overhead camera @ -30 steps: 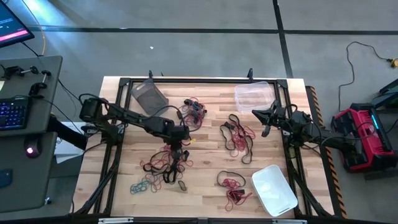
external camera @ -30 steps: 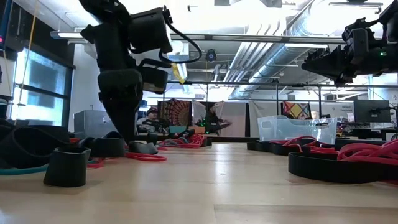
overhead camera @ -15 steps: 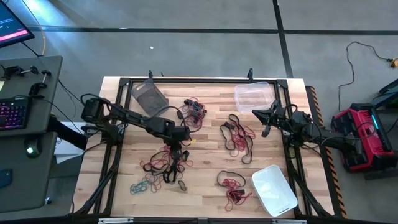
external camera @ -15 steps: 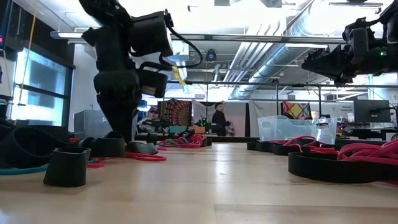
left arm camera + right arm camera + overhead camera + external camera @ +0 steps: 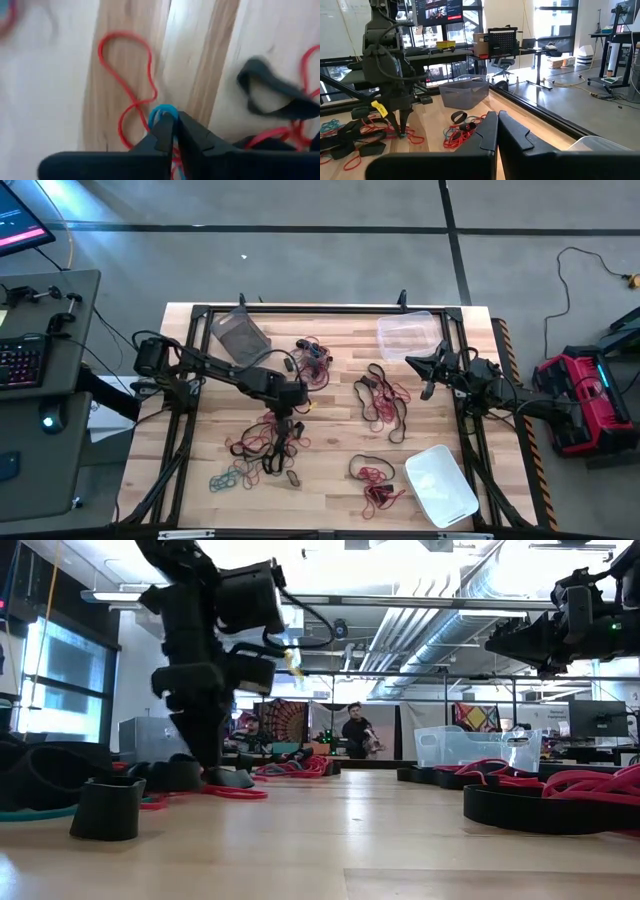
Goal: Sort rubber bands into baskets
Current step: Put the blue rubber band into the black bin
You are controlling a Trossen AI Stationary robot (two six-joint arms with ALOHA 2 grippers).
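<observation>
Left gripper (image 5: 173,131) clenched on blue rubber band (image 5: 161,113) beside red band (image 5: 129,75), seen only at wrist, right gripper (image 5: 428,373) clenched, idle near clear basket (image 5: 408,335).

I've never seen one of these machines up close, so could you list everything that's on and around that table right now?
rubber bands: many, red, black and teal-blue, in loose heaps across the middle and near side of the table.
teal-blue band: one, pinched at the left fingertips.
grey-tinted basket: one, far left of the table.
clear basket: one, far right.
whitish basket: one, near right corner.
wooden table: one, pale planks, black frame.
person: one, dark clothes, in the room behind.
left gripper: shut on the teal-blue band, down in the left heap.
right gripper: shut, raised at the right edge, waiting.
</observation>
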